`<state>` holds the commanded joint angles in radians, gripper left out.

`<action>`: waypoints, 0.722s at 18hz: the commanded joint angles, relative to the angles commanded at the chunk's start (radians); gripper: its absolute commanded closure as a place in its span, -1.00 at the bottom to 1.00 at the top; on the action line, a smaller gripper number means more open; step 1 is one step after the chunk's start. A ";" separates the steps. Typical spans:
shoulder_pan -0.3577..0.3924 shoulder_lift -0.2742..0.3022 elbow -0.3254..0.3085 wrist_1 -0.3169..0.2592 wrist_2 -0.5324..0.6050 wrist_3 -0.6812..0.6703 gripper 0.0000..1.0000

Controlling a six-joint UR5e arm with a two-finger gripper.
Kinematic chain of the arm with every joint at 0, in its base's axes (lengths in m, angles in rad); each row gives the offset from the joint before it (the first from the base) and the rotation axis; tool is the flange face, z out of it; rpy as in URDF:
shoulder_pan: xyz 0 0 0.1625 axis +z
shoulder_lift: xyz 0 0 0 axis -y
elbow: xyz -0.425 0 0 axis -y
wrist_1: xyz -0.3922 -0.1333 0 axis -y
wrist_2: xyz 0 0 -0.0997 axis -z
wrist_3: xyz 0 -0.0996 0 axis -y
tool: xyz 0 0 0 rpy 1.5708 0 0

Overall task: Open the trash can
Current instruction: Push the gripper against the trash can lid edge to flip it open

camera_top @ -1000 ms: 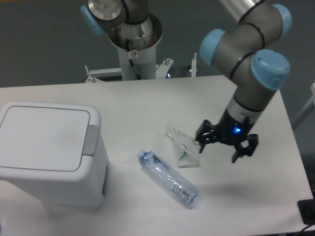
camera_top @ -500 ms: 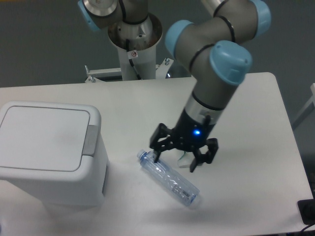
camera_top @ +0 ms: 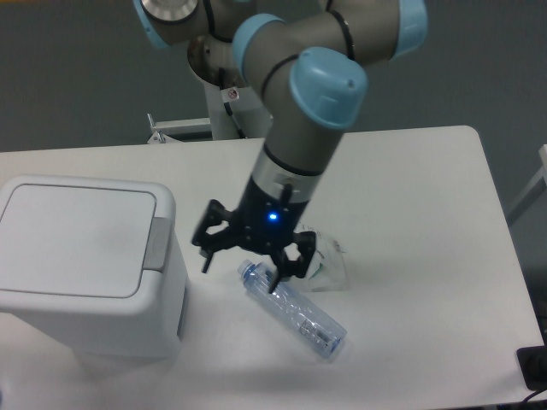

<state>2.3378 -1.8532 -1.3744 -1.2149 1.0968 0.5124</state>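
The trash can (camera_top: 85,265), a big white boxy bin at the frame's lower left, sits upright, its flat lid shut.

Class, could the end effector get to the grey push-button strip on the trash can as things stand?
Probably yes: the open end effector hangs just right of the grey strip on the trash can, with nothing between them.

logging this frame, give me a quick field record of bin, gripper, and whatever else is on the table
bin: white, lid shut, at table's left
button: grey strip on lid's right edge, untouched
gripper: jaws open, empty, just right of the bin, above the bottle's cap end
bottle: clear plastic, lying on its side
packet: clear wrapper, partly behind the gripper
table: white
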 joint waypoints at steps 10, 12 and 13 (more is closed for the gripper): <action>-0.025 0.031 -0.061 0.040 0.011 -0.035 -1.00; -0.028 0.029 -0.071 0.051 0.011 -0.047 -1.00; -0.031 0.029 -0.069 0.051 0.011 -0.049 -1.00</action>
<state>2.3071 -1.8239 -1.4435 -1.1643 1.1075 0.4633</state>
